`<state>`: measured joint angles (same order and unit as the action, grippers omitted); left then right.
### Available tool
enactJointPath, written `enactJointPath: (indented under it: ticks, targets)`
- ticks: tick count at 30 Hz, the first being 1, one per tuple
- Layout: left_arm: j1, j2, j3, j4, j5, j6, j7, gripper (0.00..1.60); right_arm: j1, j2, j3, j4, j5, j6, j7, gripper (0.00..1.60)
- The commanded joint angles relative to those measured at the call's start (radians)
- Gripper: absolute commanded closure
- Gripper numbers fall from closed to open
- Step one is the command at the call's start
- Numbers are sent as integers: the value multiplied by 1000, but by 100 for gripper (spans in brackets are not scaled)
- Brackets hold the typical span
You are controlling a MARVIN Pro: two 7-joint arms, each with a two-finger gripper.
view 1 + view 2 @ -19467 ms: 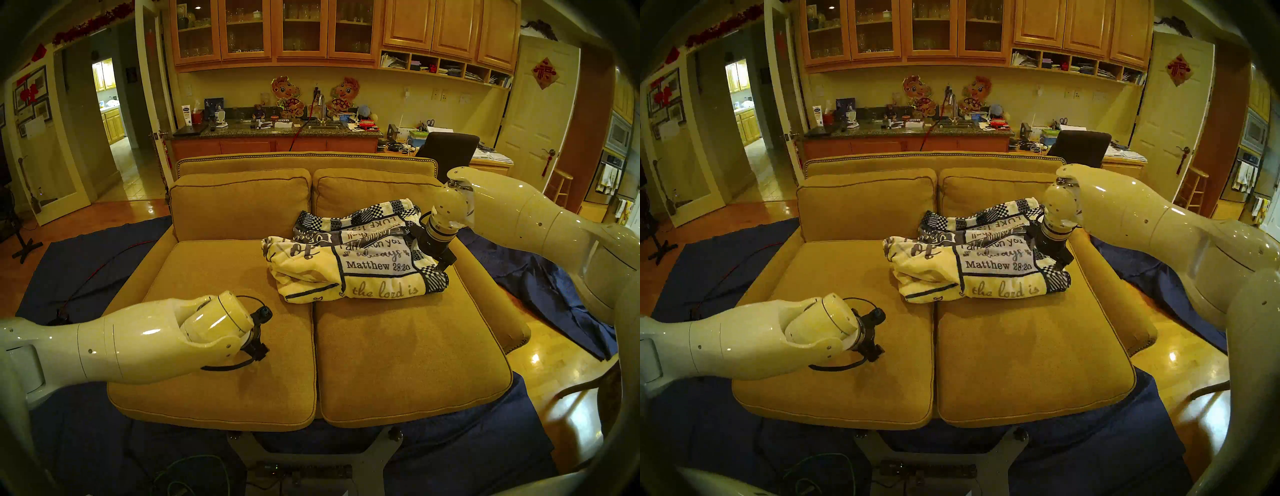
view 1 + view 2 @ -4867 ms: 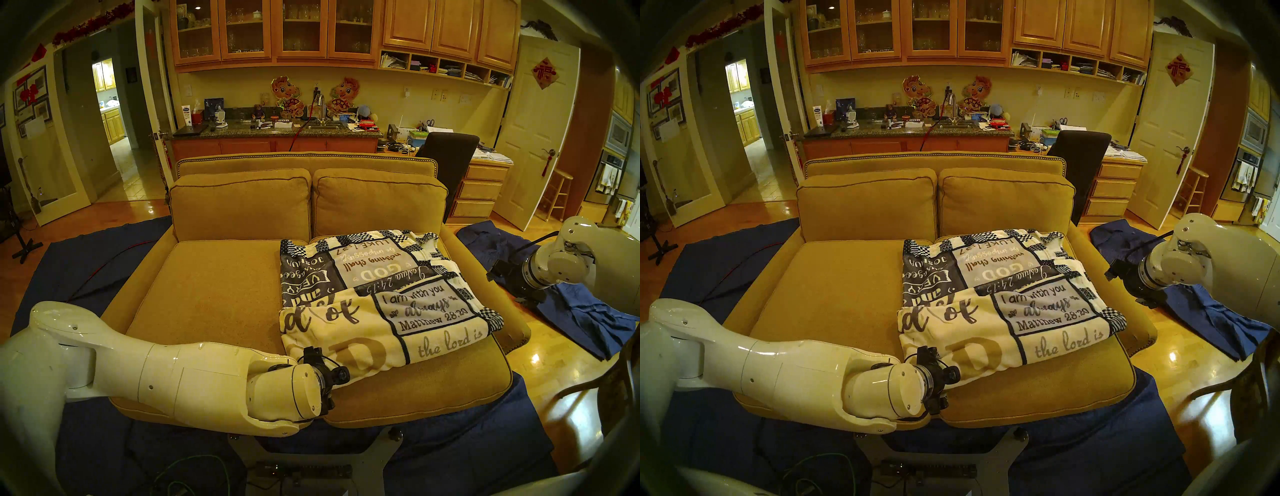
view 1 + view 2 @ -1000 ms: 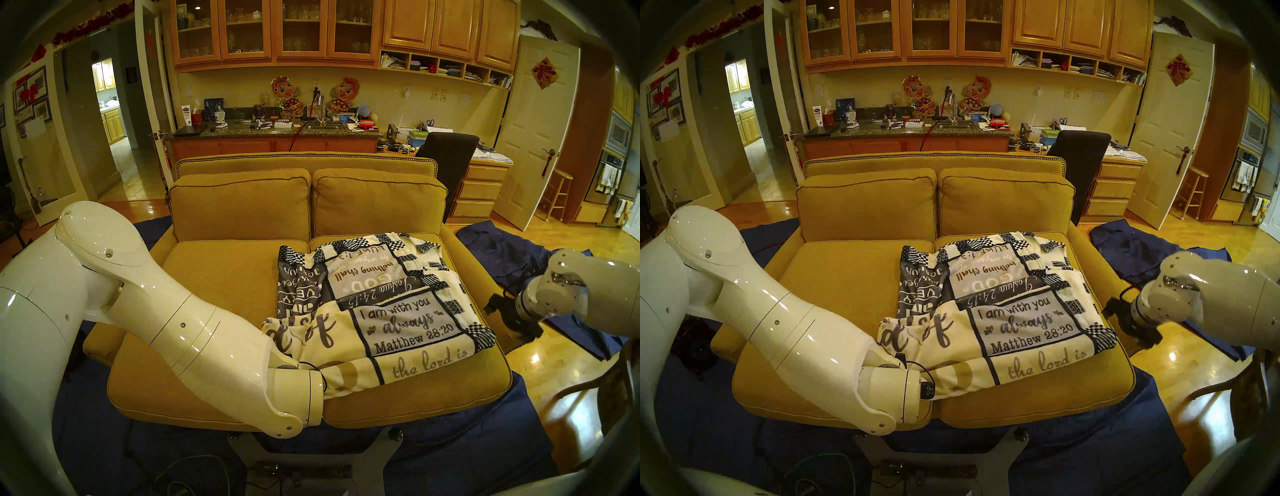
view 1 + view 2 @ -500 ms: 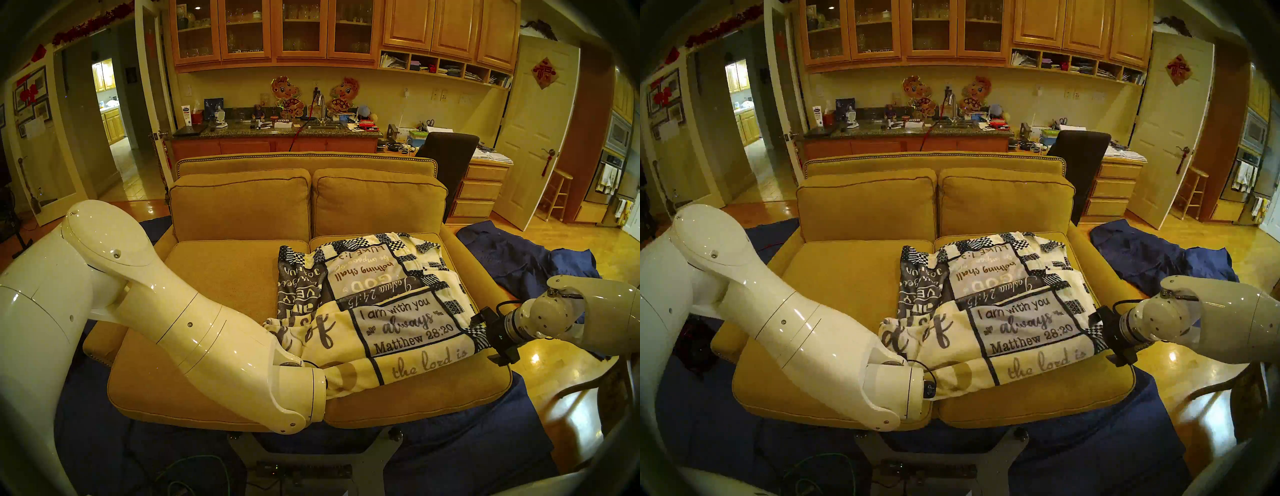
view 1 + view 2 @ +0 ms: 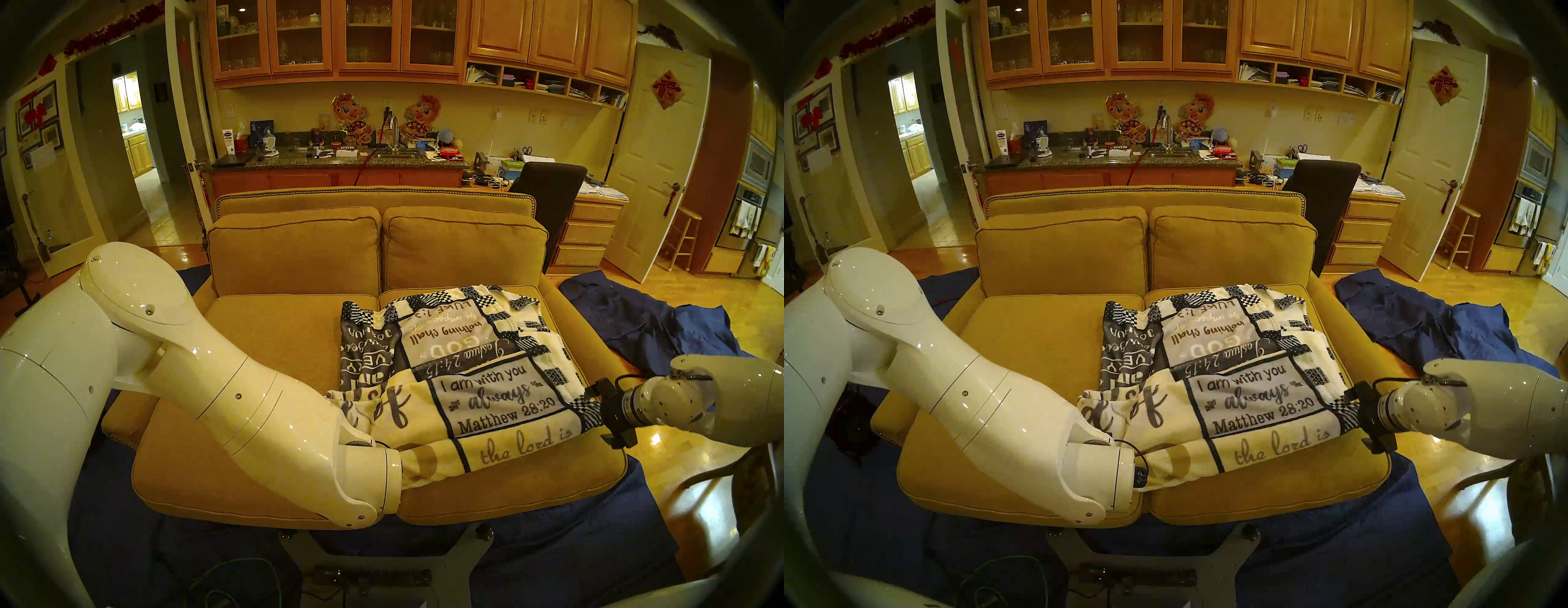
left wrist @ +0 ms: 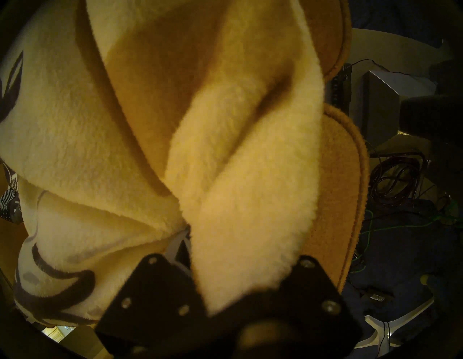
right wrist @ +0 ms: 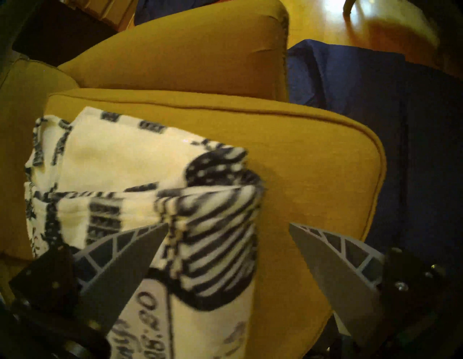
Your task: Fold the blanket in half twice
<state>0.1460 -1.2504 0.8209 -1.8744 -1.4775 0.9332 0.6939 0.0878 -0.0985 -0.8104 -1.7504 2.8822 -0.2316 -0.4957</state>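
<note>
The left hand [image 6: 198,263] pinches a thick bunch of the blanket [image 6: 82,130] in the left wrist view: cream fleece fills the gap between its black finger mounts, and the sofa [image 6: 335,190] cushion's piped edge shows just beside the fold. In the right wrist view the right hand [image 7: 228,238] is spread wide, its grey fingers [image 7: 130,253] apart, with the blanket's [image 7: 120,160] striped and checkered corner between them; one finger overlaps the cloth, the other stands clear over the bare cushion [image 7: 313,155]. Whether that first finger presses the cloth I cannot tell. From the head views, the blanket [image 5: 488,382] lies on the sofa's [image 5: 271,348] right seat cushion, partly folded, its near left corner drawn up into a gathered tail at the left wrist, whose hand is hidden behind the arm there. The right hand [image 5: 596,414] sits at the blanket's near right corner, by the armrest. A dark blue cloth [image 5: 649,322] lies on the floor beyond.
</note>
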Motion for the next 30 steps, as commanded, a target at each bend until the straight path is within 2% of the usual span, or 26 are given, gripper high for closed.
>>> enactJointPath:
  ticks: [1,12,20,30]
  targets:
    - [-6,25,48,43,1,27,-5,160,4,-2,-8,-8,-2,-4,62,0]
    - [-7,25,51,40,3,27,-8,160,4,-2,-14,-24,-2,-25,105,0]
    - [-4,24,53,48,6,22,-11,160,-25,-2,-26,-38,-2,-42,143,0]
    - [-3,27,55,47,6,21,-12,160,-75,-2,-31,-66,-2,-73,229,0]
